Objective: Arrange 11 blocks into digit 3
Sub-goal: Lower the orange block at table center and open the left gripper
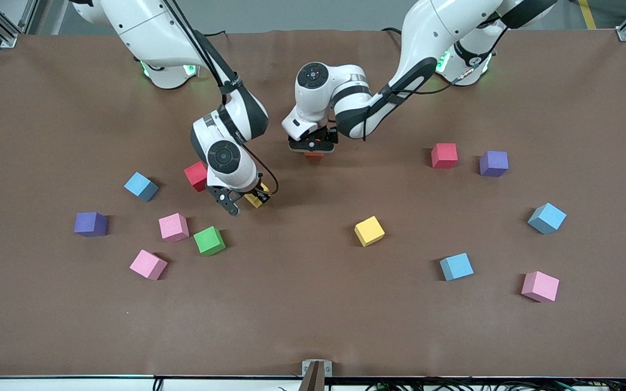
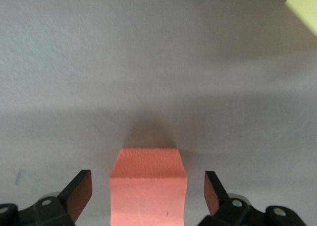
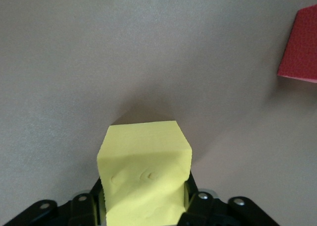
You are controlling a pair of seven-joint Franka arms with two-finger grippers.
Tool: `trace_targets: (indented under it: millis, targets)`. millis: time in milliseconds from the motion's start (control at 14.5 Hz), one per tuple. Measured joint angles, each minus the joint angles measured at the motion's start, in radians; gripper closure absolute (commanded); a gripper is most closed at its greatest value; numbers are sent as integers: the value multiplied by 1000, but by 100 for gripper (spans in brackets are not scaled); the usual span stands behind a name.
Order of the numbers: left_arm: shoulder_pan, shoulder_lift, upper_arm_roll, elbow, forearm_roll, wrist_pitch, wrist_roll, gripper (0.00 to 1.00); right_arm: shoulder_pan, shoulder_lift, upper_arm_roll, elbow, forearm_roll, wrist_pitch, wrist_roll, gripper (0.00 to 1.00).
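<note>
1. Left claw [image 1: 313, 147] sits low over the middle of the brown worktop [image 1: 313, 304], fingers [image 2: 79, 194] spread wide with clear gaps on both sides of the small orange foam cube [image 2: 147, 186] between them. Nothing gripped there; the cube rests on the worktop.
2. Right claw [image 1: 248, 200] is down toward the right arm's end, pinched onto a small yellow foam cube [image 3: 143, 174]. The right wrist view shows its pads pressing that cube's sides.
3. A red foam cube [image 1: 196, 176] sits just beside the right claw, partly hidden by the arm.
4. A second yellow foam cube [image 1: 369, 231] lies alone mid-worktop, nearer the front camera than the left claw.
5. Toward the right arm's end: a light blue foam cube [image 1: 141, 186], two pink foam cubes [image 1: 174, 227] [image 1: 148, 264], a green foam cube [image 1: 209, 240] just beside the upper pink one, and a purple foam cube [image 1: 91, 224].
6. Toward the left arm's end: another red cube [image 1: 444, 155] near another purple cube [image 1: 493, 163], two light blue cubes [image 1: 546, 218] [image 1: 456, 266], and a pink cube [image 1: 540, 286].
7. All loose cubes lie scattered, well apart; no digit 3 is formed.
</note>
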Motion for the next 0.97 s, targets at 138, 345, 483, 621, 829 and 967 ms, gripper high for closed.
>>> trace_targets:
  millis: [138, 345, 483, 621, 829, 967]
  targets:
    - [32, -39, -1, 16, 0, -30, 0, 0, -2, -1, 0, 1, 0, 0, 0, 88]
    - [110, -97, 0, 58, 0, -71, -2, 0, -25, -8, 0, 5, 0, 9, 0, 88]
    - [184, -106, 1, 107, 0, -85, 2, 0, -48, -37, 0, 13, 30, -32, 6, 88]
    - [260, -100, 3, 155, 0, -92, 9, 0, -56, -84, 0, 16, 90, -105, 47, 88]
    - [321, -48, 5, 240, 0, -121, 11, 0, -52, -157, 8, -17, 108, -164, 207, 92]
    - [322, 5, 11, 314, 0, -152, 22, 0, -31, -199, 15, -66, 108, -164, 316, 95]
